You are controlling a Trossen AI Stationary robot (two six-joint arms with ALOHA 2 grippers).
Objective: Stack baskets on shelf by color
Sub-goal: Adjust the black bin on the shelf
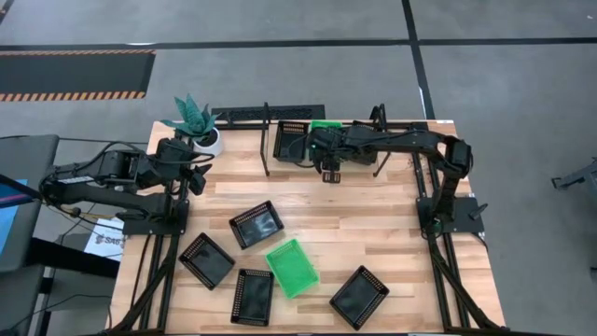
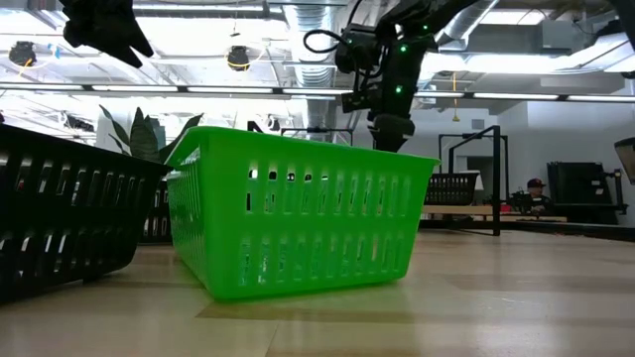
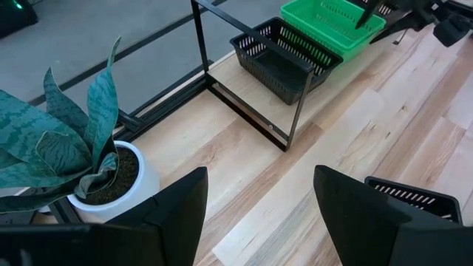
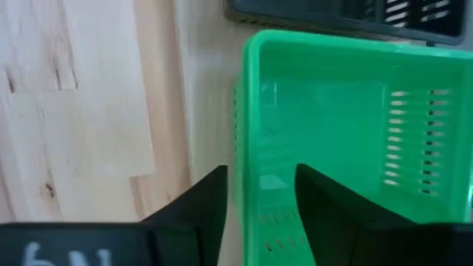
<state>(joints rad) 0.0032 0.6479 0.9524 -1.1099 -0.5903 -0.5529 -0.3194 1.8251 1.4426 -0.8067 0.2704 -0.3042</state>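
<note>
Baskets lay scattered on the wooden table (image 1: 373, 233) as two robot arms hung near the wire shelf (image 1: 267, 140) at the far edge.

From left: the left gripper (image 3: 259, 214) hovered with fingers spread wide and empty beside a potted teal plant (image 1: 194, 121). On the near half of the table sat four black baskets (image 1: 206, 259) (image 1: 256, 224) (image 1: 253, 296) (image 1: 358, 297) and one green basket (image 1: 292, 267), all apart from the shelf. In the shelf stood a black basket (image 1: 289, 140) with a second green basket (image 4: 347, 140) just beside it. The right gripper (image 4: 259, 203) hung over that green basket, its fingers a narrow gap apart astride one wall; whether they pinched it could not be told.
</note>
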